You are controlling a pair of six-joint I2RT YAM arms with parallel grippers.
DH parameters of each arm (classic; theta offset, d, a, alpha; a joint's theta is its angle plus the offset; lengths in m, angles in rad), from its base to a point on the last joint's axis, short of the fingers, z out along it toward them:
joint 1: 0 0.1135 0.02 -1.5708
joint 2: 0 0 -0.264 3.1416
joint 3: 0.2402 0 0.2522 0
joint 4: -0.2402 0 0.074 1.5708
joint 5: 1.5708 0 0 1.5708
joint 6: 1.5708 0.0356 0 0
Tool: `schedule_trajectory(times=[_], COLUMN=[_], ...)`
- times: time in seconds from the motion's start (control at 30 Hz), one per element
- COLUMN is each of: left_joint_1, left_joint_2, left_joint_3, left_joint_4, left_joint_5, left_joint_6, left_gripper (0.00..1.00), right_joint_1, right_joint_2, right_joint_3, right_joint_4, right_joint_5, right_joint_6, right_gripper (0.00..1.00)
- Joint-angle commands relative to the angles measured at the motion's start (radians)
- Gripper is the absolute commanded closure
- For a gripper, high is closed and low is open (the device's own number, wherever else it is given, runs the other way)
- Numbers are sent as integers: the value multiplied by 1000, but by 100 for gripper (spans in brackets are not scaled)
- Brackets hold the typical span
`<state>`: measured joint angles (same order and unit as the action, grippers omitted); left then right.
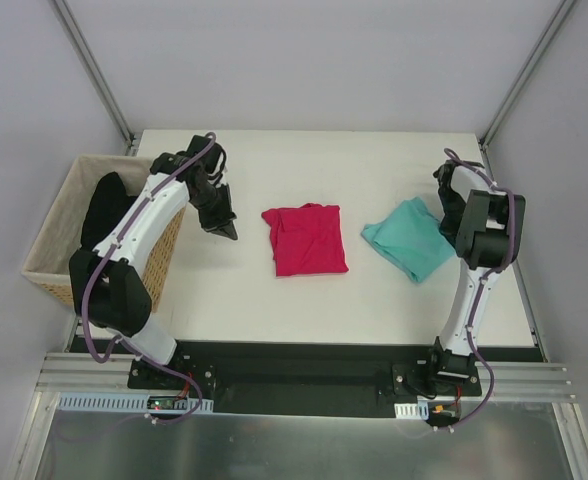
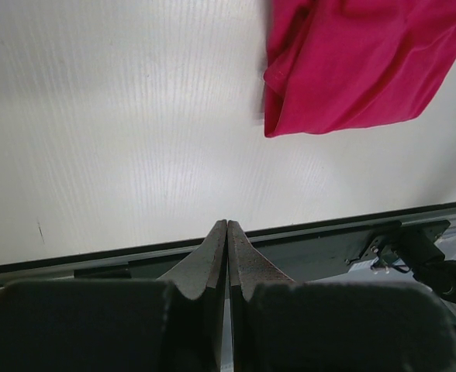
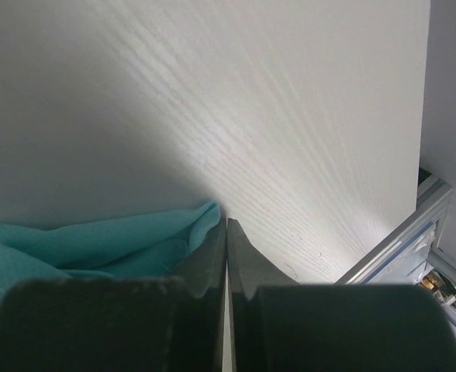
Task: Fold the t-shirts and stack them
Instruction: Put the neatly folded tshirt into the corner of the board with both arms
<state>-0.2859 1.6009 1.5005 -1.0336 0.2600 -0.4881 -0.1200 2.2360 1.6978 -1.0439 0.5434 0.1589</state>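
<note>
Grey walls (image 1: 304,60) close in a white bench (image 1: 274,295) on three sides, and a metal rail (image 1: 74,375) runs along its near edge, where the two arms are bolted. At the far left a wicker basket (image 1: 56,225) stands against the bench's left edge, with a dark cloth (image 1: 104,205) heaped in it. The left arm (image 1: 149,215) reaches up past the basket's right side and bends inward over the bench. The left fingers (image 1: 227,232) point down over bare bench, pressed flat together along their whole length with nothing between them; the left wrist view shows only white bench under the tips, and the near edge strip beyond them. Just right of them, but apart, the crimson-pink t-shirt (image 1: 306,240) lies near the middle of the bench, folded into a rough rectangle with a rumpled top edge. In the left wrist view one corner of it fills the upper right. A strip of bare bench separates it from the teal t-shirt (image 1: 409,238), which lies folded and turned askew to the right of centre, so the two are side by side and not stacked. The right arm (image 1: 474,290) rises from its base and doubles back over the teal shirt's right edge. The right fingers (image 3: 222,236) are closed tight on each other and grip nothing; a corner of the teal cloth lies right beside their tips, and whether it touches them cannot be told.
</note>
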Motion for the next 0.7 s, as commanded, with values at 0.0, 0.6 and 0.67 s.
schedule_trajectory(times=[0.0,0.6,0.67], left_joint_1=[7,7,7], left_joint_2=[-70,-56,-47], left_joint_3=[-23,-22,-14], left_joint_4=[-3,12,10], left_joint_5=[-8,25,31], left_joint_6=[-20,-3,5], left_gripper=[100,100,100], right_joint_1=[8,49,56], right_joint_2=[-79,-203,-208], right_joint_3=[-32,-210,-224], right_joint_4=[-18,-38,-31], right_joint_5=[16,50,49], right_joint_6=[36,68,71], right_gripper=[99,99,99])
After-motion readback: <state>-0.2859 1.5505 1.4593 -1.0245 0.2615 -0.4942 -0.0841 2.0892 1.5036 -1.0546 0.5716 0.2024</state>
